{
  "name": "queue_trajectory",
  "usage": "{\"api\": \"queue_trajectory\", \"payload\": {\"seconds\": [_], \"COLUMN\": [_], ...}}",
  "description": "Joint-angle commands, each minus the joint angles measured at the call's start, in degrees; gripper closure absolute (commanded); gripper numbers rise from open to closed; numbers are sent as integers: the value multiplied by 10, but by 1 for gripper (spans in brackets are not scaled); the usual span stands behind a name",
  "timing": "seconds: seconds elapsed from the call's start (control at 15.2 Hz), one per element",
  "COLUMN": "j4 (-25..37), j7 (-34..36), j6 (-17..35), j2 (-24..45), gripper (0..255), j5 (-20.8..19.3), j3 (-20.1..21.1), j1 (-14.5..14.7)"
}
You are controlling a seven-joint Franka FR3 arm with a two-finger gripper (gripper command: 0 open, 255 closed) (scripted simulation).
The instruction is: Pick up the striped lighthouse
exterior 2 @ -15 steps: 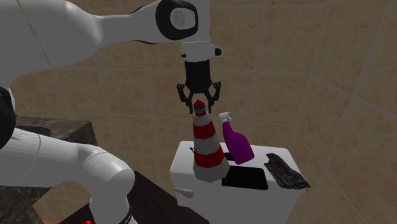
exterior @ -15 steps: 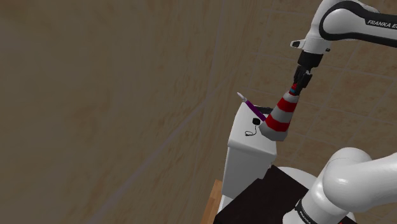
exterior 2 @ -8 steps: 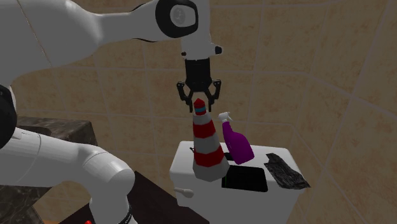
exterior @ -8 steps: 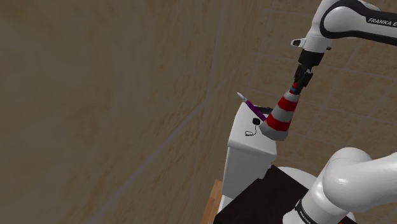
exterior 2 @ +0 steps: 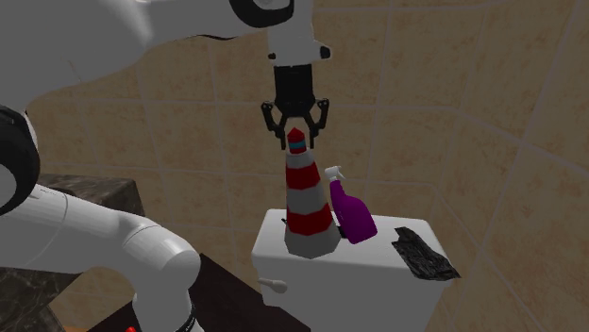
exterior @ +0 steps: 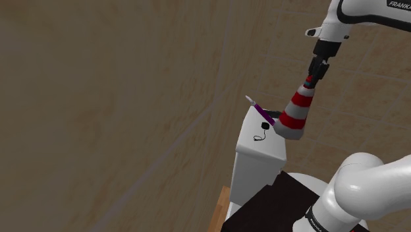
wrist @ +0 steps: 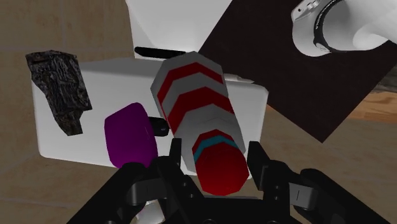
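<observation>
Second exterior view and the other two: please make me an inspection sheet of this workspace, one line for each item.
Surface: white tank, flat top.
Job's thing: striped lighthouse, red and white, upright, its tip in the claw.
Clutter: purple spray bottle beside the lighthouse; dark crumpled piece at the tank's far end.
Grippers: claw shut on the lighthouse tip, from above.
Cables: thin dark loop on the tank, nature unclear.
Surroundings: tan tiled wall; dark stand.

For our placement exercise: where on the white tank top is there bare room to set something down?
Bare tank top lies between the bottle and the rag, and along its front edge. It is crowded where the lighthouse, held by the hand, hangs beside the bottle.
</observation>
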Motion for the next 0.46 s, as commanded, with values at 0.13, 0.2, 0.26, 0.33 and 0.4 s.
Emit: {"api": "queue_trajectory", "payload": {"seconds": [0.13,0.2,0.26,0.33,0.4], "j4": [42,54,65,67,67], "j7": [-5,-7,-8,-8,-8], "j6": [-26,-33,-40,-41,-41], "j2": [15,19,24,24,24], "gripper": [255,255,255,255,255], "j5": [4,4,5,6,6], "j3": [2,3,3,3,3], "j1": [2,3,4,4,4]}}
